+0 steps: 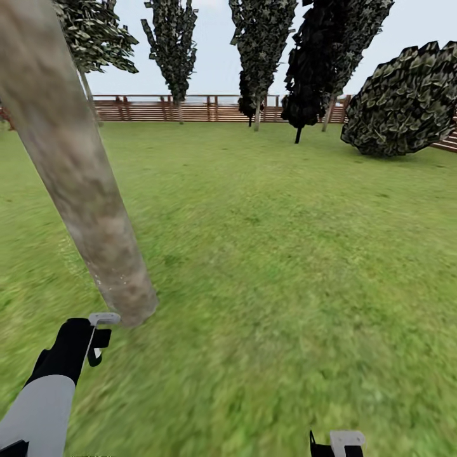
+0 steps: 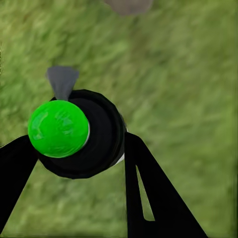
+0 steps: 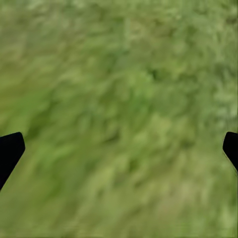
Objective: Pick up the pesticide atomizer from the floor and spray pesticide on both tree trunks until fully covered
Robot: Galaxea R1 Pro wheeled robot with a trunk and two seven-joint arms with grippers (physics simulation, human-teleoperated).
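Leaning across the left side of the head view, the tree trunk (image 1: 73,171) runs from the upper left corner down to its base on the lawn (image 1: 285,254) at lower left, mottled beige-grey bark, thick. Left gripper (image 1: 96,348) sits at the lower left of the frame, just below and beside the trunk base; black forearm with a white sleeve behind it. In the left wrist view the left gripper (image 2: 79,148) is pinching the pesticide atomizer (image 2: 82,134): black round body, bright green cap toward the camera, a grey nozzle piece sticking out above it, one black finger on each side of the bottle, grass behind. A grey-beige blob at the top edge of that view looks like the trunk base (image 2: 128,6). Right gripper (image 1: 337,444) barely pokes in at the bottom edge of the head view, right of centre; in the right wrist view the right gripper (image 3: 119,148) has its fingertips (image 3: 10,148) spread wide to both edges of the frame, nothing between them but blurred grass. Far back: brown slat fence (image 1: 158,109) across the top, several tall dark-leaved trees (image 1: 171,44) in front of it, one black-foliaged tree (image 1: 311,76), a big round bush (image 1: 406,101) at upper right.
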